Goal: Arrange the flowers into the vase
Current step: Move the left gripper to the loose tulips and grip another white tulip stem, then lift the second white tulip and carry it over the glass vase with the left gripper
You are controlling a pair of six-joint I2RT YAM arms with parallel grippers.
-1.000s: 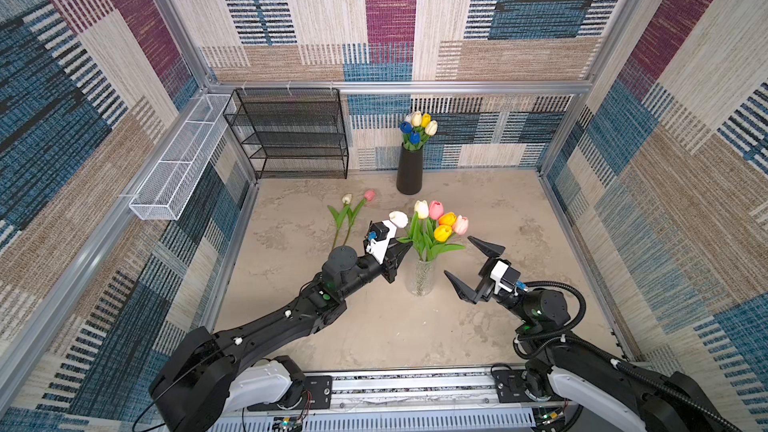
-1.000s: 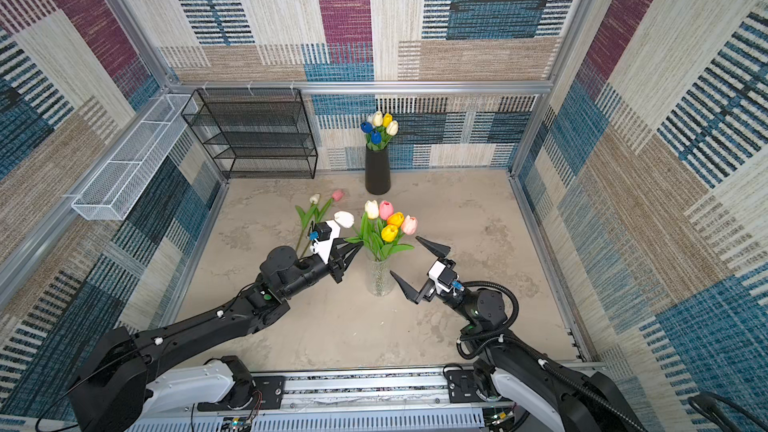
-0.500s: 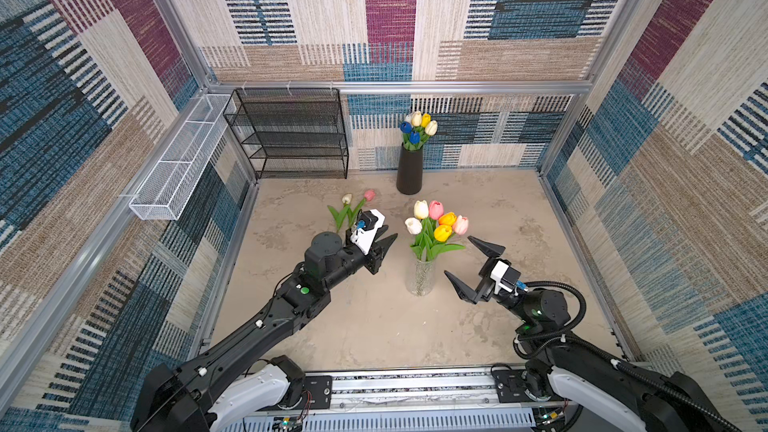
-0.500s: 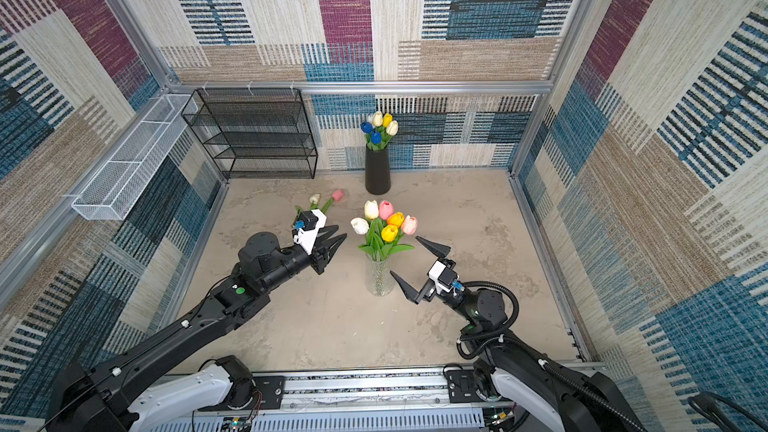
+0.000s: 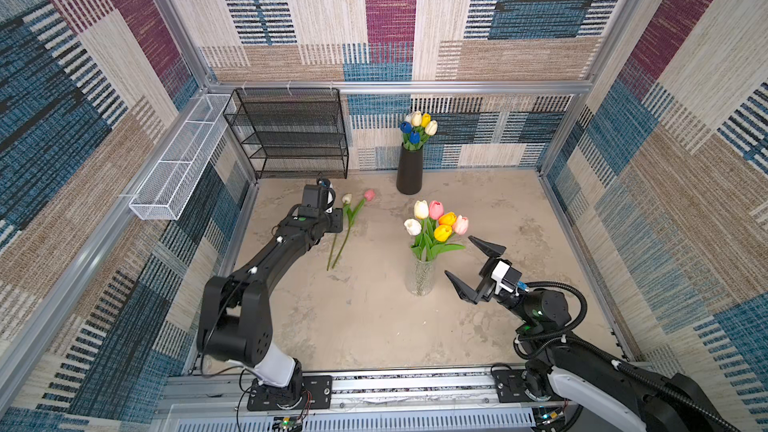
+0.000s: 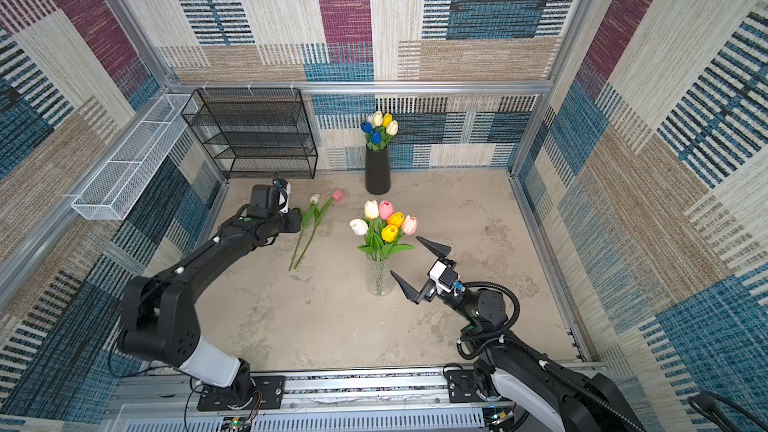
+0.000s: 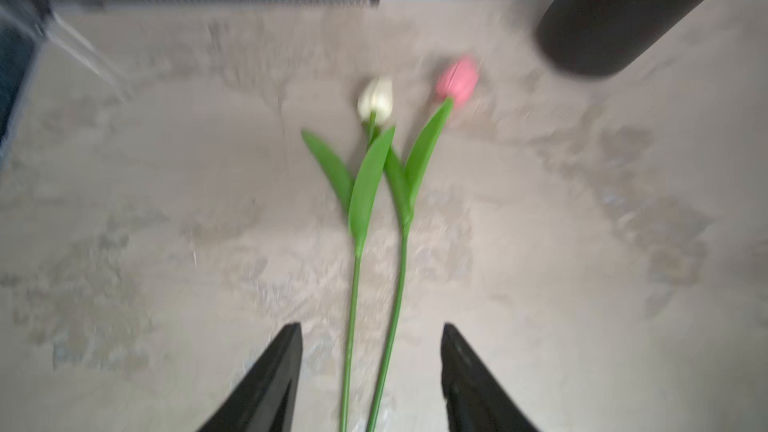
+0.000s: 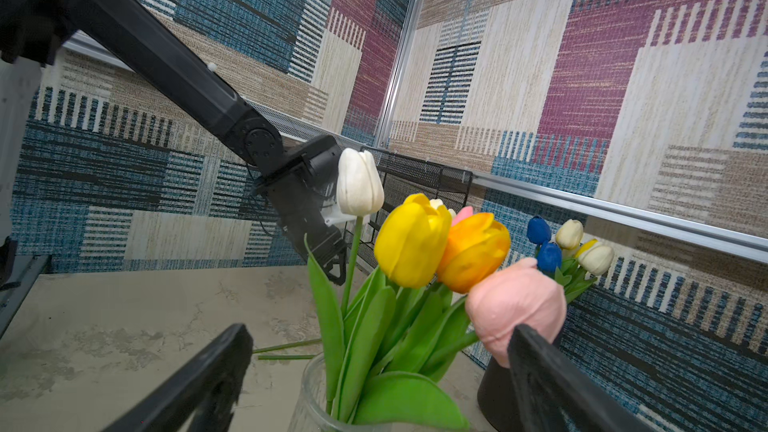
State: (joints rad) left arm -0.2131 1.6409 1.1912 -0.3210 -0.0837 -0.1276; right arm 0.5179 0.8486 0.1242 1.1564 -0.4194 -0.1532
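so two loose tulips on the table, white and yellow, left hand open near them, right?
No. The loose pair is a white tulip and a pink tulip, not yellow; the left wrist view shows it. The left hand is open near them.

Desk (image 5: 365,326): bare from 5 to 8 o'clock of glass vase (image 5: 420,280). Obstacles: right hand (image 5: 457,255) at 3, black vase (image 5: 409,170) at 12, rack (image 5: 291,135) at 11, loose tulips (image 5: 353,214) at 10.
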